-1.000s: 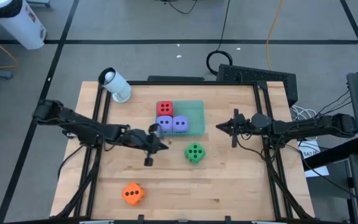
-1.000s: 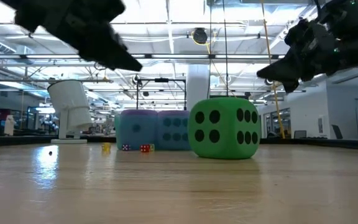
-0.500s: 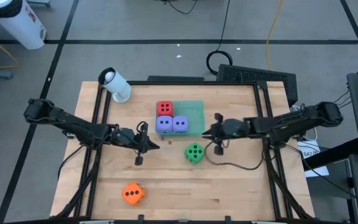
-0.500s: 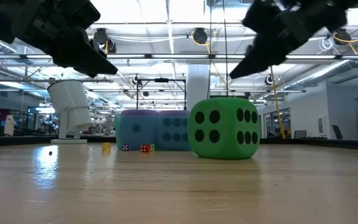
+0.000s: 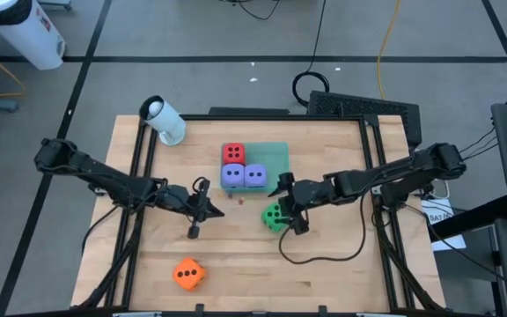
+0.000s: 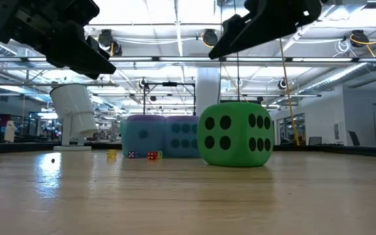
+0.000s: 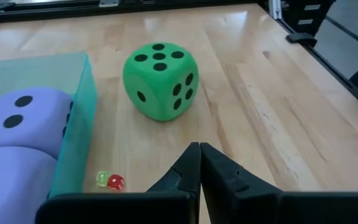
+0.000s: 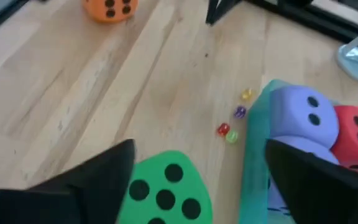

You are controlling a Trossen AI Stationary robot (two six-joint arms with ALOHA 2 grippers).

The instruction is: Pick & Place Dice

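The green die (image 5: 274, 217) sits alone on the wooden table near its middle. My right gripper (image 5: 286, 206) hovers open just above it; in the right wrist view its fingers (image 8: 104, 171) stand either side of the green die (image 8: 165, 190) without touching. My left gripper (image 5: 211, 206) is shut and empty, to the left of the green die (image 7: 160, 79) and pointing at it. The red die (image 5: 233, 154) and two purple-blue dice (image 5: 244, 176) rest in the teal tray (image 5: 276, 158). The orange die (image 5: 187, 274) lies near the front edge.
A white cylinder (image 5: 164, 121) lies at the table's far left corner. A few tiny coloured dice (image 8: 230, 132) lie on the wood beside the tray's near side. Open wood stretches right of the green die and along the front.
My right gripper has swung a short way left and toward the front, rolling as it came, and now stands over the green die with its fingers opened wide. My left gripper has drawn back a little toward the left edge, still shut. No die has moved.
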